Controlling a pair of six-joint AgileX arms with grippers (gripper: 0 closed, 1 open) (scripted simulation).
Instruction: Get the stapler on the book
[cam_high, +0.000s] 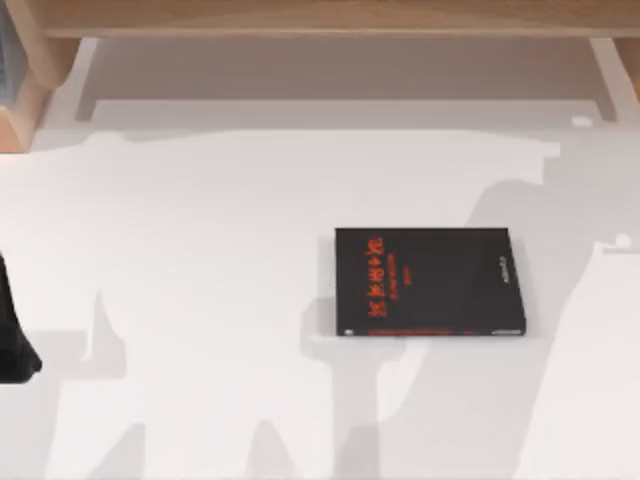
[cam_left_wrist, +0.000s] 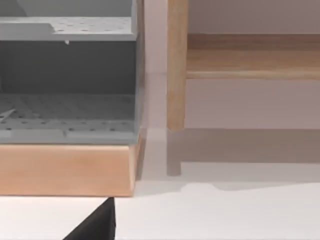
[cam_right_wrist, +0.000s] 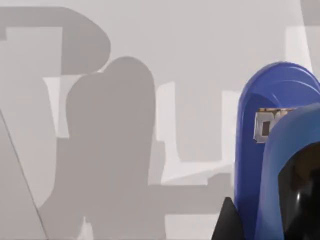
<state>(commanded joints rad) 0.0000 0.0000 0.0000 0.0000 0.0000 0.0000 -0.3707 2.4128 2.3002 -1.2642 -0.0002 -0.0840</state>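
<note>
Book (cam_high: 430, 282) flat on table – stapler (cam_right_wrist: 272, 150) at right claw, grip unclear.

The flat black rectangular book (cam_high: 428, 281) with red cover lettering and a thin red edge stripe lay flat on the white counter (cam_high: 200, 250), right of centre; the bright blue stapler (cam_right_wrist: 270, 150) loomed close in the right wrist view, above the counter.

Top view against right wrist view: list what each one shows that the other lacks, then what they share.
Top view alone: the book, flat on the white table right of centre, a wooden shelf frame along the far edge, and a dark part of the left arm at the left edge. Right wrist view alone: the blue stapler, close to the camera. Shared: the white tabletop crossed by grey shadows.
</note>
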